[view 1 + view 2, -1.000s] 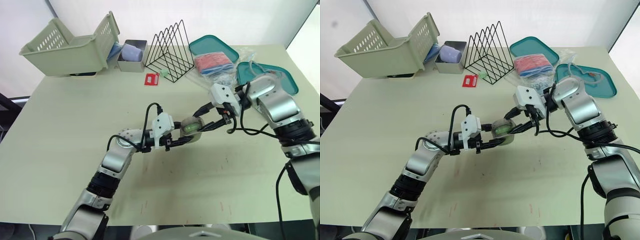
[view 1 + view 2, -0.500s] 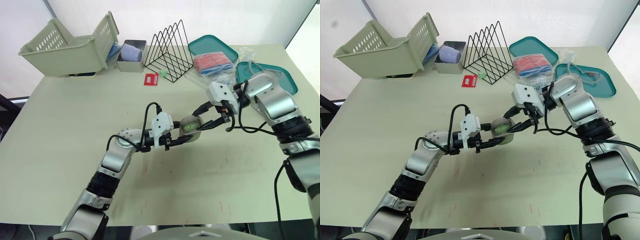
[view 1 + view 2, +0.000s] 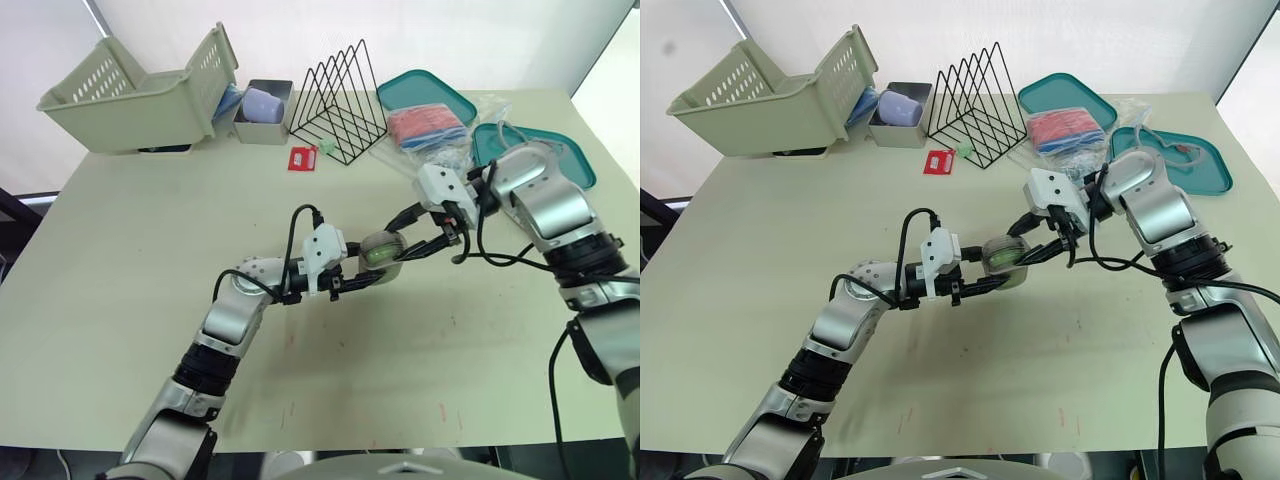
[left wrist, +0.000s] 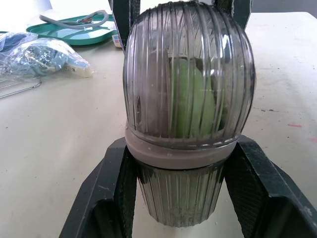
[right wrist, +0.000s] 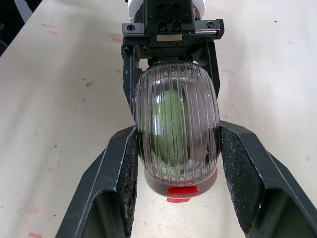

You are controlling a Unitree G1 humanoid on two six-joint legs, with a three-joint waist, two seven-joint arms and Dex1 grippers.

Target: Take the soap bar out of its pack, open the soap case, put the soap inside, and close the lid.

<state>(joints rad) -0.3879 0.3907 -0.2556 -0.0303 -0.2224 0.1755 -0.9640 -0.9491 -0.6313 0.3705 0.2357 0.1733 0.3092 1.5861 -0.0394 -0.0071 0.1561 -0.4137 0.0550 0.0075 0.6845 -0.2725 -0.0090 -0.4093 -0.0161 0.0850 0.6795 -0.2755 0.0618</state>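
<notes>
Ribbed smoky translucent soap case (image 3: 380,252), lid seated, held by both claws over the middle of the pale table (image 3: 120,250).

Head views: left gripper (image 3: 378,270) and right gripper (image 3: 405,255) meet at the case; nothing has shifted for half a second, after a slight earlier right-arm adjustment.
Left wrist view: fingers (image 4: 116,178) clamped on the lower half, pale green soap bar (image 4: 190,96) inside.
Right wrist view: fingers (image 5: 124,168) pressed against the dome's sides.
Judgement: closing looks done, release pending.

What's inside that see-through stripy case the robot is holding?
A green soap bar shows through the ribbed lid of the soap case. The soap's lower end is hidden by the case's band and base.
</notes>
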